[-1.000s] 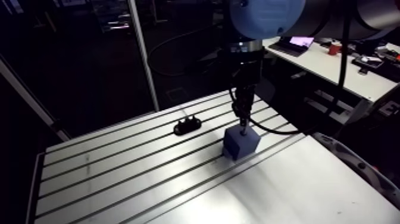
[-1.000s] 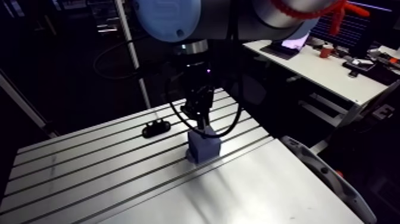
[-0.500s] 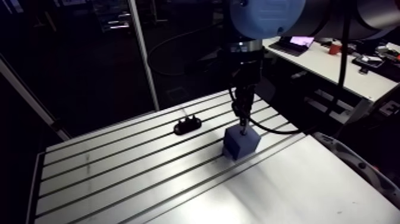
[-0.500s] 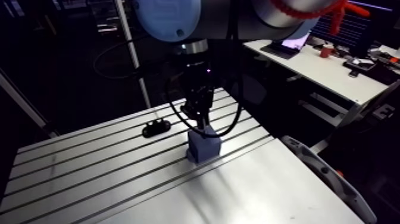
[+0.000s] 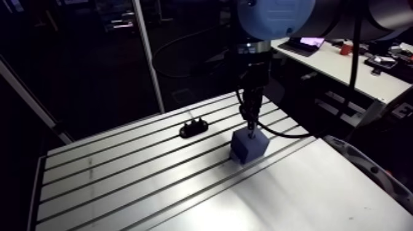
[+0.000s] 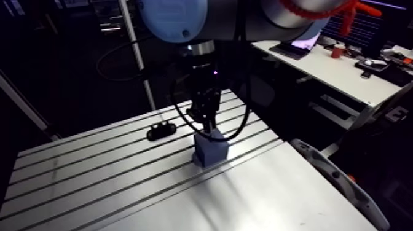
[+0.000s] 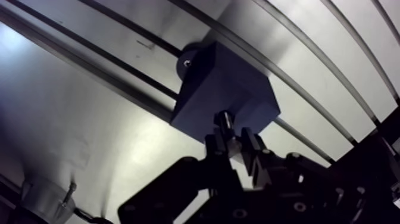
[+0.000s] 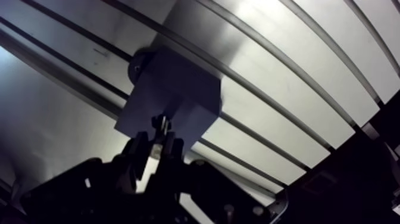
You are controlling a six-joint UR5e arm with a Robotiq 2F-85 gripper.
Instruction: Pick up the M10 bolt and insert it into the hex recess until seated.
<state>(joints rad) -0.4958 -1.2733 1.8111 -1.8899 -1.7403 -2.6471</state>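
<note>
A blue block point(image 5: 249, 146) stands on the slotted table point(image 5: 123, 178), and my gripper point(image 5: 250, 127) hangs straight above it. In the wrist view the two fingers are pressed on a dark metal bolt point(image 7: 224, 122), whose tip points down at the block's point(image 7: 223, 89) top face. The gripper point(image 7: 233, 143) is shut on the bolt. The hex recess itself is hidden behind the bolt and fingers, so I cannot tell how deep the bolt sits.
A small black clamp-like part point(image 5: 193, 129) lies on the table behind and to the left of the block. A round metal fixture with a screw point(image 7: 47, 199) sits near the table's edge in the wrist view.
</note>
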